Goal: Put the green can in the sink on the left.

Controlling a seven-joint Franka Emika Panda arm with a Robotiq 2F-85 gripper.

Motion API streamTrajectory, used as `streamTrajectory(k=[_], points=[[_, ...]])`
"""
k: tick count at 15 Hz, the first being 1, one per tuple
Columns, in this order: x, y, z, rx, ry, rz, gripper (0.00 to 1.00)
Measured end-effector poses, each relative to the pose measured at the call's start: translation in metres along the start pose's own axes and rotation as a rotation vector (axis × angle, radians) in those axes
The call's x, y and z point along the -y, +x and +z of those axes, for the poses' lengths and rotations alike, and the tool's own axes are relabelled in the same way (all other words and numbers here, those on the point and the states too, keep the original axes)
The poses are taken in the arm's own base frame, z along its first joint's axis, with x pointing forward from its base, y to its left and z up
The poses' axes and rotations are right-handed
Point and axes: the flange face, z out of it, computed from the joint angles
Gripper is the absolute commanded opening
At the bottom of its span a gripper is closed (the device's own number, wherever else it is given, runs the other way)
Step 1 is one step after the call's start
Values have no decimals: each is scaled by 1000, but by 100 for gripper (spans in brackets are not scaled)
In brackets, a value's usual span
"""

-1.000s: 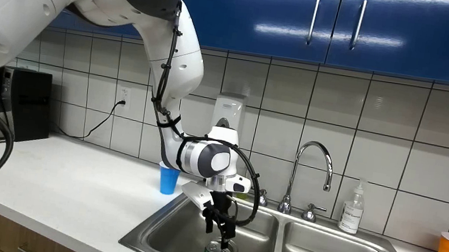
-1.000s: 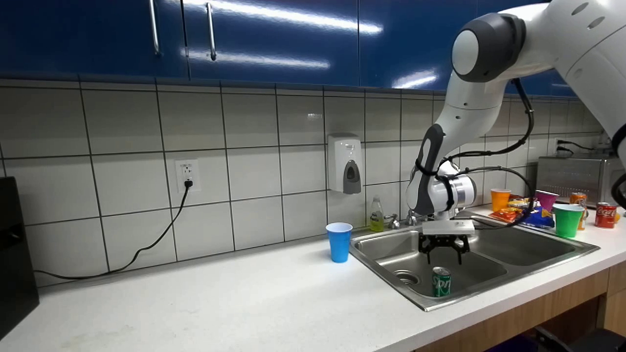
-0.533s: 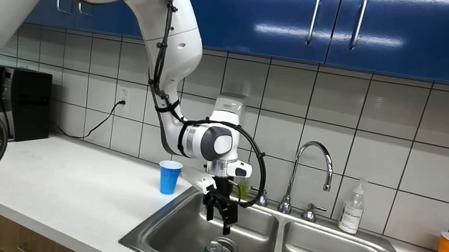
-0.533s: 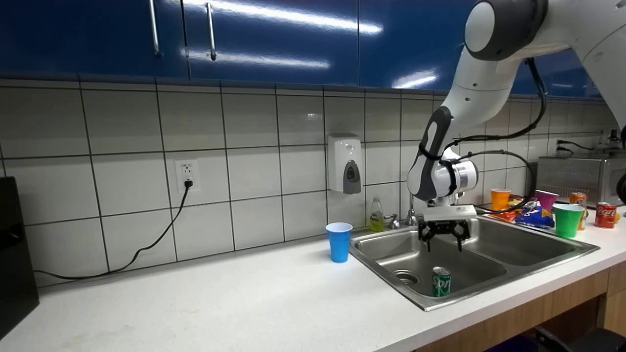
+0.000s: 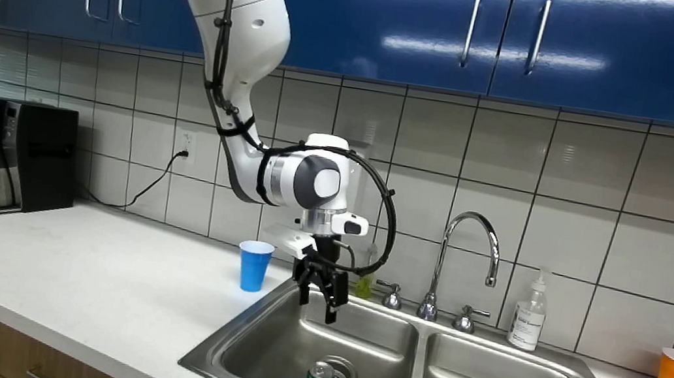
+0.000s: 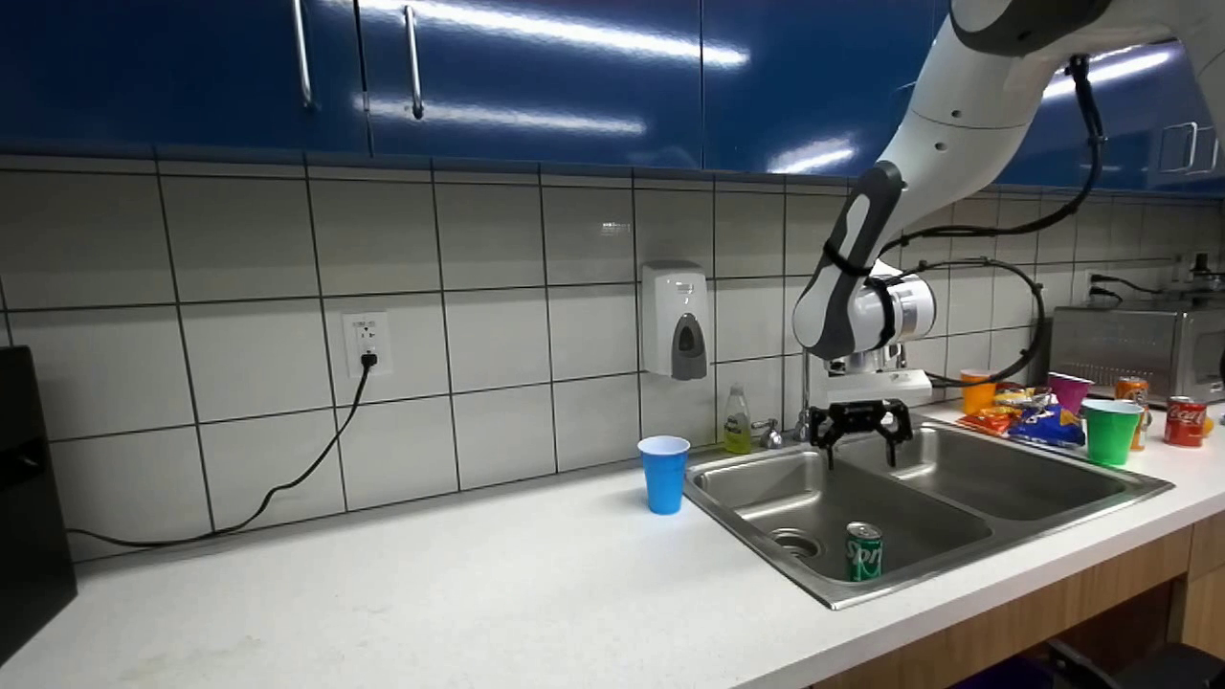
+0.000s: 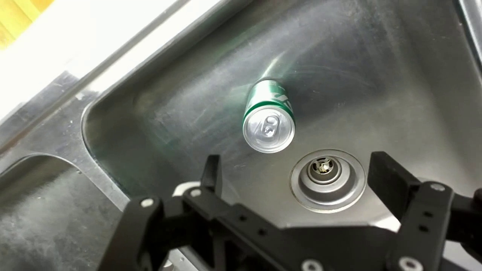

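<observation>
green can [image 7: 269, 113] upright in left sink [image 7: 361, 86] | in wrist view, between 10 and 11 o'clock from drain [image 7: 327, 180] | gripper [image 7: 297, 169] spread, empty: can seems delivered, nothing needs holding

The worktop [image 5: 118, 290] is smooth and nearly matt. Wood-grain drawers [image 5: 17, 352] sit beneath its front edge; smooth, shiny tiles [image 5: 573, 242] rise along its back edge, under high-gloss cupboards [image 5: 388, 15]. The sink [image 7: 350, 86] is satiny, lightly scuffed metal, the tap [image 5: 439, 263] mirror-bright metal, the can [image 7: 268, 113] smooth, glossy metal, bare on top, the pincer [image 6: 861, 463] matt.
</observation>
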Motion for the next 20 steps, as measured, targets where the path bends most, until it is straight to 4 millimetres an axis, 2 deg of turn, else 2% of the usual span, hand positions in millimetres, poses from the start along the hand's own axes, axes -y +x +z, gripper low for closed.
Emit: streamTrajectory(k=[4, 14, 20], points=[[20, -15, -23, -1, 24, -56, 100], [99, -74, -81, -7, 88, -256, 100], [122, -110, -107, 17, 118, -348, 100]])
